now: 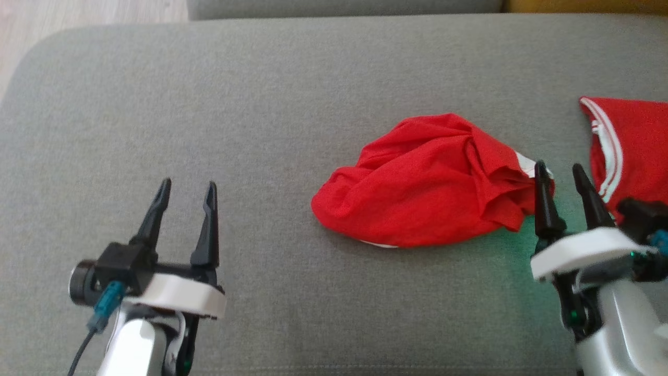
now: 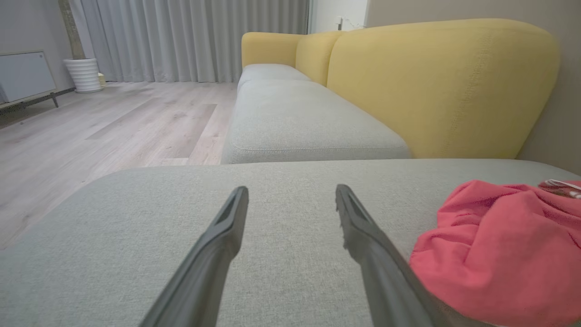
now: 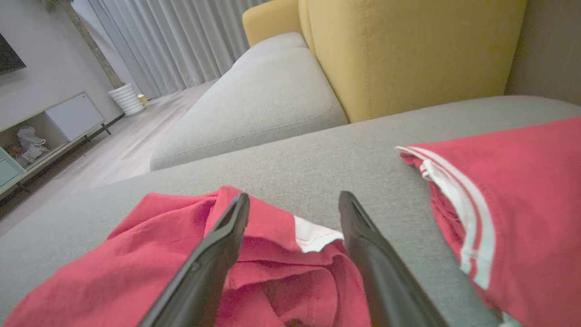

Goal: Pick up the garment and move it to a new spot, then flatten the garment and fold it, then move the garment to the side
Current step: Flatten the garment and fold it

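My right gripper (image 1: 558, 167) has its fingers apart over the right edge of the crumpled red garment (image 1: 428, 183) on the grey sofa cushion (image 1: 209, 104). My left gripper (image 1: 188, 184) hangs spread, well left. A striped red cloth (image 1: 636, 141) lies far right

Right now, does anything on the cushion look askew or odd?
The red garment lies bunched in a heap on the grey cushion, white trim poking out. The open right pincer stands at its right end. A second red, white-striped garment lies farther right.
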Controlling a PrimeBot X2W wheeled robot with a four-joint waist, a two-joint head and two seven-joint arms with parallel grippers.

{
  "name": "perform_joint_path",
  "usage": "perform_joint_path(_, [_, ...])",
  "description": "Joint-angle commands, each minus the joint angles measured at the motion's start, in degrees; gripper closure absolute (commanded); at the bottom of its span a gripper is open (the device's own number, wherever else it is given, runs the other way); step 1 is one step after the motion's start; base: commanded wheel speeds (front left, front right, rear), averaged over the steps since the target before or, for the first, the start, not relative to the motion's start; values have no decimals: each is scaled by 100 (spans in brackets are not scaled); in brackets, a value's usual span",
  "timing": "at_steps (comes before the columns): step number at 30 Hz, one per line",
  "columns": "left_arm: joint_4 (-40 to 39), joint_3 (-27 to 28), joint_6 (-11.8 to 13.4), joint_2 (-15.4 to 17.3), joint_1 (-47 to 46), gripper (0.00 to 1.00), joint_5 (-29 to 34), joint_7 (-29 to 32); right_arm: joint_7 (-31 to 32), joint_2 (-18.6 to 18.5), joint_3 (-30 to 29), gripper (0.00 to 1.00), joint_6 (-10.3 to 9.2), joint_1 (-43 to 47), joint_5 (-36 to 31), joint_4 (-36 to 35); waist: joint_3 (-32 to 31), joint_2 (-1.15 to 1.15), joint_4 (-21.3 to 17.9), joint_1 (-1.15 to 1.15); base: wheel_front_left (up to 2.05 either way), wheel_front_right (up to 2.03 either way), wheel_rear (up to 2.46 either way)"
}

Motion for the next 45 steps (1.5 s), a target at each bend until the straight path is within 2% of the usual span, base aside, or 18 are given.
perform_joint_path(1, [-187, 208, 31, 98, -45, 0, 39, -70, -14, -122, 200, 0, 39, 57, -183, -381, -106, 0, -74, 0, 0, 0, 0])
perform_joint_path(10, [-170, 230, 53, 137, 201, 0, 15, -70, 264, -129, 579, 0, 39, 616, -750, -1849, -440, 0, -192, 0, 0, 0, 0])
perform_joint_path(19, [-193, 210, 108, 172, 457, 0, -17, -52, 606, 4, 674, 0, 39, 1303, -1024, -2571, -602, 0, -224, 0, 0, 0, 0])
perform_joint_path(38, [-300, 157, 183, 249, 510, 0, -99, 41, 752, 188, 640, 0, 39, 1487, -996, -2785, -536, 0, -221, 0, 0, 0, 0])
perform_joint_path(41, [-280, 81, 130, 243, 466, 0, -120, 107, 762, 202, 634, 0, 39, 1473, -972, -2775, -489, 0, -230, 0, 0, 0, 0])
perform_joint_path(45, [-172, -255, -114, 165, 198, 0, -108, 300, 748, 213, 664, 0, 39, 1389, -974, -2788, -318, 0, -268, 0, 0, 0, 0])
